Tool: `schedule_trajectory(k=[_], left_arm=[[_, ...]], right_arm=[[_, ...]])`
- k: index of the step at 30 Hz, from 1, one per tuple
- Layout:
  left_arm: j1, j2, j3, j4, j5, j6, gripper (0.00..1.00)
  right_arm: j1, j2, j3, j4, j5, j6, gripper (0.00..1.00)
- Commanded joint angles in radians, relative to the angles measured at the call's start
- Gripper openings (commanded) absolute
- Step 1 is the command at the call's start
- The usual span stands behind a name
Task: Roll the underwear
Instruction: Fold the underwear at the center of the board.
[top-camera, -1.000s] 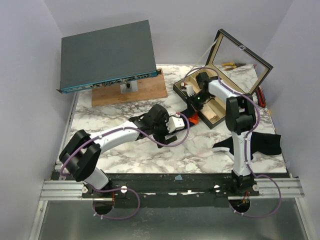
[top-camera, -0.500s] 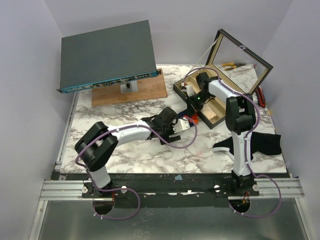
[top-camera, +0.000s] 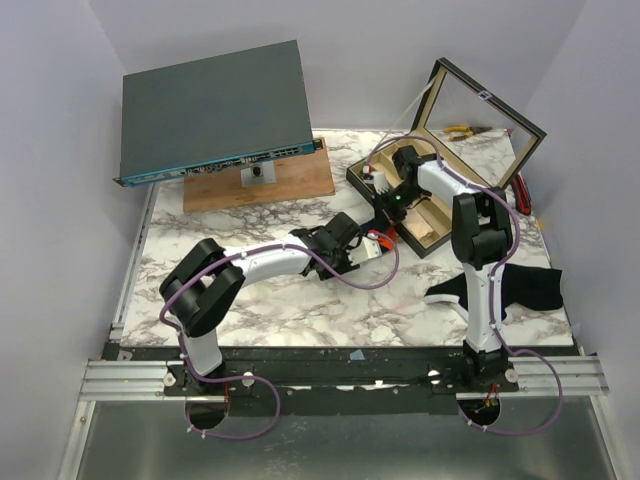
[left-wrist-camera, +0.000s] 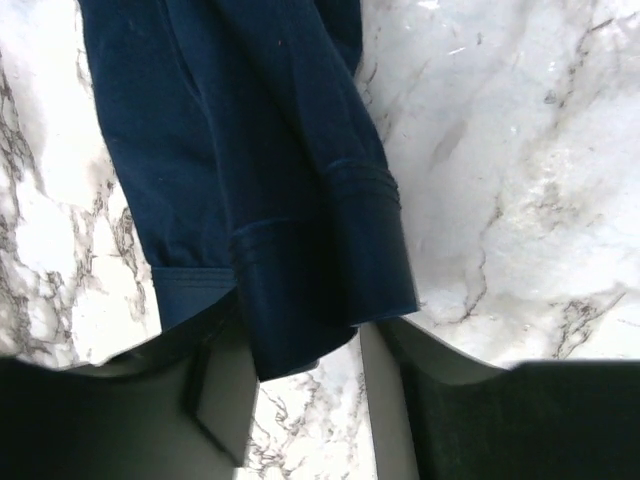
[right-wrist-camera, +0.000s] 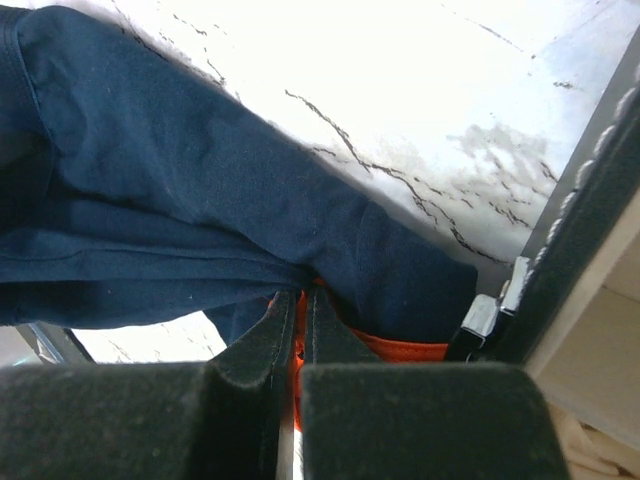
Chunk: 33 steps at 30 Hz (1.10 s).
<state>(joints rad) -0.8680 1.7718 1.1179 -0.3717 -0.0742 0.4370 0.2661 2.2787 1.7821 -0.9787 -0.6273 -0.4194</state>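
The underwear (left-wrist-camera: 250, 150) is navy fabric lying on the marble table (left-wrist-camera: 520, 200). In the left wrist view its folded hem reaches down between the tips of my left gripper (left-wrist-camera: 305, 335). That gripper's jaws stand apart, with marble showing in the gap. In the right wrist view the underwear (right-wrist-camera: 180, 200) bunches in front of my right gripper (right-wrist-camera: 302, 298), which is shut on its orange trim (right-wrist-camera: 400, 350). From the top, an orange bit and some navy of the underwear (top-camera: 378, 239) show between the left gripper (top-camera: 372, 247) and the right gripper (top-camera: 388, 218).
A black box (top-camera: 437, 236) with its lid (top-camera: 480, 110) raised stands just right of the grippers; its edge (right-wrist-camera: 590, 250) is close to the right fingers. A grey network switch (top-camera: 215, 110) rests on a wooden board (top-camera: 290, 180). A black cloth (top-camera: 530, 285) lies at the near right.
My left arm has stretched further right, bringing its gripper onto the underwear's hem, and its jaws have narrowed from wide. The right arm has stayed put, still pinching the trim.
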Motion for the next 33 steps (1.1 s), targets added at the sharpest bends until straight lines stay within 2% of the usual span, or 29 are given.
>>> schedule_trajectory(k=[1,3,9,18,27,33], left_arm=[[0.004,0.016,0.047,-0.078,0.056,-0.059,0.25],[0.011,0.013,0.054,-0.086,0.071,-0.074,0.16],[0.046,0.011,0.080,-0.123,0.157,-0.122,0.09],[0.160,0.009,0.092,-0.241,0.396,-0.193,0.08],[0.265,0.059,0.128,-0.316,0.564,-0.228,0.04],[0.327,0.093,0.160,-0.369,0.655,-0.236,0.04]], right_arm=[[-0.004,0.012,-0.063,-0.007,0.051,-0.026,0.02],[-0.004,-0.005,-0.080,-0.003,0.046,-0.020,0.02],[-0.004,-0.067,-0.137,0.007,0.031,-0.005,0.01],[-0.005,-0.174,-0.165,-0.040,0.021,0.002,0.01],[-0.004,-0.301,-0.241,-0.088,0.022,-0.005,0.01],[-0.005,-0.310,-0.171,-0.143,0.028,-0.013,0.01]])
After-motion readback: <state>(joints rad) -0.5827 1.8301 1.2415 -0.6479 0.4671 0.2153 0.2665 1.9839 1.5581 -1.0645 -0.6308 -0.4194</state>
